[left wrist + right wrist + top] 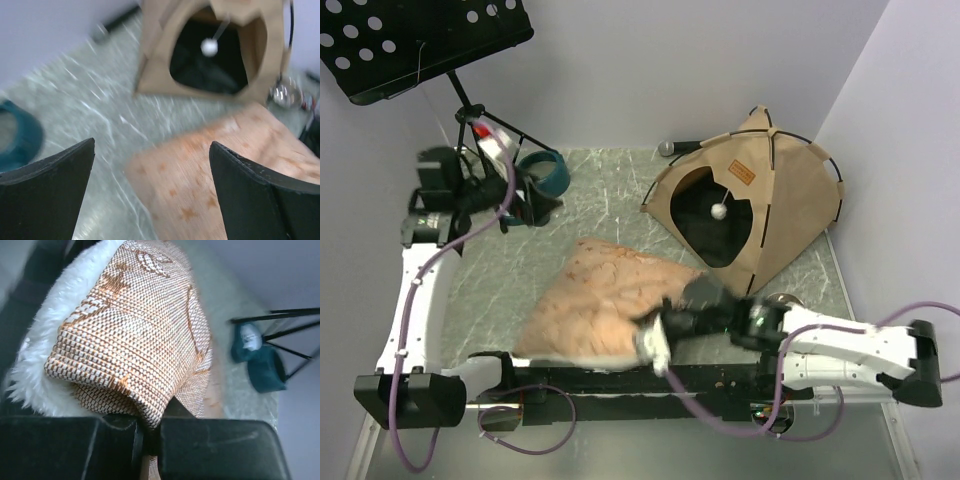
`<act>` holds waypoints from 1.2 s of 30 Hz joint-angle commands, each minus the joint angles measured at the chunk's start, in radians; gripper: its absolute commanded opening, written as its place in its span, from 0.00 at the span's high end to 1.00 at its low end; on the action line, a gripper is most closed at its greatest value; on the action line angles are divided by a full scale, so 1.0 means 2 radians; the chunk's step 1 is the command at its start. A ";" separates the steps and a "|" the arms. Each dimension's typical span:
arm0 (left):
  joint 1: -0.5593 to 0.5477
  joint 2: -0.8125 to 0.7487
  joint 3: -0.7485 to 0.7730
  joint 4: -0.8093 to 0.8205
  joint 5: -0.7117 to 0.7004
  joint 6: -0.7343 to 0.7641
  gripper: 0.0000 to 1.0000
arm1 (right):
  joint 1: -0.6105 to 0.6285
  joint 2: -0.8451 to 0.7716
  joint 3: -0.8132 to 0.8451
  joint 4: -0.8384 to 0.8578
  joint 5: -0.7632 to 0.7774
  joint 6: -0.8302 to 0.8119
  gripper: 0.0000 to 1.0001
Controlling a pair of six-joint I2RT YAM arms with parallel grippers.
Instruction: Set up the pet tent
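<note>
Bare table [510,275] lies open at 9 o'clock, between bowl [548,172] and cushion [600,300]. The cushion fills the centre, near the tent [790,210] doorway at 2 o'clock. A stand [470,105] blocks 11 o'clock.

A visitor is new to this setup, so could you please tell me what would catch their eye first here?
The tan pet tent stands upright at the far right of the table, a white pom-pom hanging in its arched doorway. Nearer the middle lies the pinkish cushion, with the right tool shut on its near corner. The left tool is open at far left, beside the blue bowl.
</note>
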 commanded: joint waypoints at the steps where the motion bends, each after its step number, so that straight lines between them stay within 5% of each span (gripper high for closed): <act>1: 0.013 0.027 0.124 0.084 -0.038 -0.126 0.00 | -0.076 -0.001 0.179 -0.014 -0.142 0.273 1.00; 4: 0.015 0.052 0.198 0.087 -0.132 -0.149 0.00 | -0.179 0.045 0.249 -0.028 -0.246 0.447 1.00; 8: 0.017 0.063 0.234 0.098 -0.182 -0.131 0.00 | -0.306 0.122 0.237 0.025 -0.354 0.645 1.00; 16: 0.016 0.046 0.161 -0.035 -0.072 0.062 0.00 | -0.349 0.256 0.277 -0.122 -0.211 0.485 0.99; 21: -0.007 0.009 0.048 -0.136 -0.049 0.171 0.00 | -0.360 0.258 0.273 -0.120 -0.165 0.487 0.17; 30: -0.192 -0.020 -0.088 -0.140 -0.123 0.356 0.00 | -0.363 0.257 0.368 -0.187 -0.117 0.443 0.00; 36: -0.290 0.029 -0.134 -0.073 -0.183 0.348 0.00 | -0.368 0.240 0.377 -0.219 -0.116 0.446 0.00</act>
